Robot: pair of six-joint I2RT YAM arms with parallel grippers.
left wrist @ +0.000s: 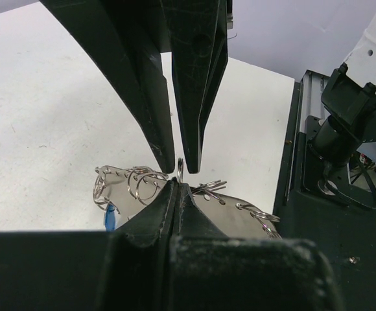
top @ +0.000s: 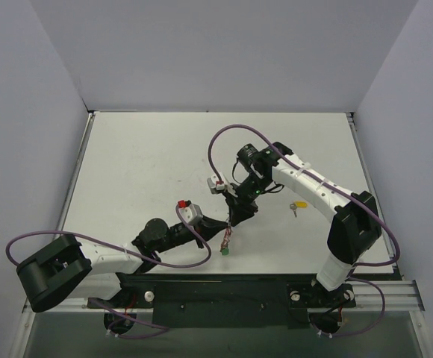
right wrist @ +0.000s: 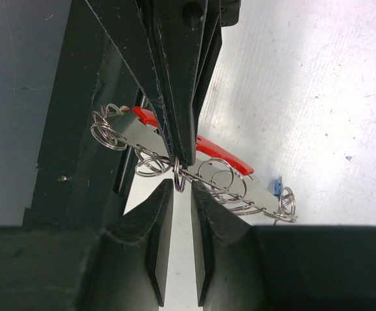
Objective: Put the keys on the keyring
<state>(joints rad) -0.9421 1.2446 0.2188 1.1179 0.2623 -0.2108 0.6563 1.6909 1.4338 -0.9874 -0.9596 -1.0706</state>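
Observation:
The keyring (top: 228, 233) hangs above the middle of the table's near edge, a red-and-silvery piece (right wrist: 222, 155) with several small wire rings (left wrist: 142, 183). My left gripper (top: 229, 222) is shut on one small ring at its top, seen in the left wrist view (left wrist: 178, 184). My right gripper (top: 238, 212) is open, with its tips (right wrist: 181, 188) narrowly either side of that same ring. A green-capped key (top: 223, 252) dangles at the bundle's bottom. A blue cap (left wrist: 110, 218) shows behind it, also in the right wrist view (right wrist: 276, 186). A yellow-capped key (top: 298, 204) lies on the table to the right.
The white table (top: 142, 164) is enclosed by grey walls on three sides. A black rail (top: 216, 287) runs along the near edge with both arm bases. Purple cables (top: 224, 138) loop over both arms.

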